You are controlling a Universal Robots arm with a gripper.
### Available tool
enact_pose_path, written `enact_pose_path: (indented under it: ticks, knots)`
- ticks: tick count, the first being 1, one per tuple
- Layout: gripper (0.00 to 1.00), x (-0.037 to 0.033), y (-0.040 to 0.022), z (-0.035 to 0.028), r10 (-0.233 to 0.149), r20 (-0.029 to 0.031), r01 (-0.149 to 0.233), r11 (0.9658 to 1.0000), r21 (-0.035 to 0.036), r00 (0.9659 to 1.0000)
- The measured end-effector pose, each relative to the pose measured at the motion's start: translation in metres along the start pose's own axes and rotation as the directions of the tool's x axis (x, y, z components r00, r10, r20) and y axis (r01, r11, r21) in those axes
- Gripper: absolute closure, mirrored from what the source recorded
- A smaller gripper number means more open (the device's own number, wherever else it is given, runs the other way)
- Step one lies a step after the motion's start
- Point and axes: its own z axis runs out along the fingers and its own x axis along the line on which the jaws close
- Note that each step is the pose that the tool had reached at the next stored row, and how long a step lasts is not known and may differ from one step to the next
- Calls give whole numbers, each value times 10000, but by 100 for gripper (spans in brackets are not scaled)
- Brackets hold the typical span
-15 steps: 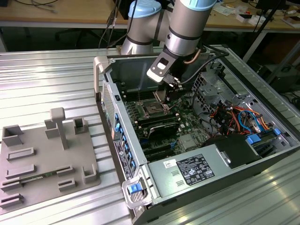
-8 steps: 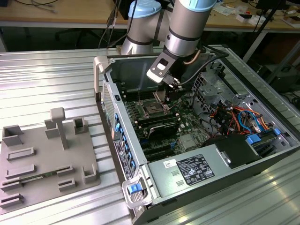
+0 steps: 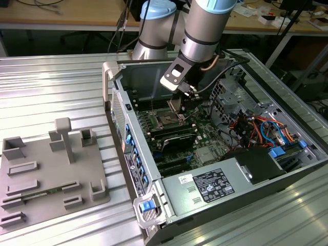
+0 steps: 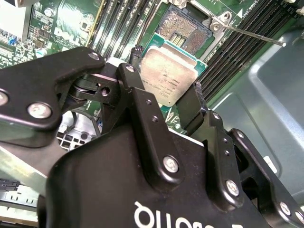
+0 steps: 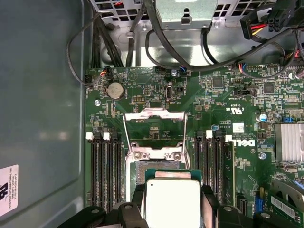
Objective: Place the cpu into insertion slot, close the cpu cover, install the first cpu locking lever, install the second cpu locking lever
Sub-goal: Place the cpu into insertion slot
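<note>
Jaws of the gripper pinch the cpu flat by two opposite edges. It hangs just short of the open insertion slot, overlapping its near rim. Beyond the slot, the cpu cover stands raised.

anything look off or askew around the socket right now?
Nothing stands out. The pincer grips the cpu by opposite edges, square to the open insertion slot and not yet in it. The cpu cover is swung open and a locking lever stands free. No damage or loose parts visible.
</note>
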Motion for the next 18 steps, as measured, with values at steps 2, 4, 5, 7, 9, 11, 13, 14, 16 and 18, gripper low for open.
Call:
enact_pose_path:
  ticks: [2,4,5,7,9,11,13,14,16,18]
  knots:
    - [45,0,0,1,1,-15,-1,10000,1,10000]
    - [45,0,0,1,1,-23,-1,10000,1,10000]
    - [45,0,0,2,1,-26,-1,10000,0,10000]
    - [45,0,0,2,1,-34,-1,10000,0,10000]
    - [45,-1,-1,10,2,-52,-2,10000,-1,10000]
    - [45,0,-2,34,3,-61,-3,10000,1,10000]
    - [45,4,-20,84,-10,-72,10,10000,0,10000]
    - [45,6,-27,109,-87,-78,87,10000,3,9999]
    - [45,13,-33,139,-207,-84,207,9998,7,9998]
    - [45,57,-35,175,-254,-85,254,9997,8,9996]
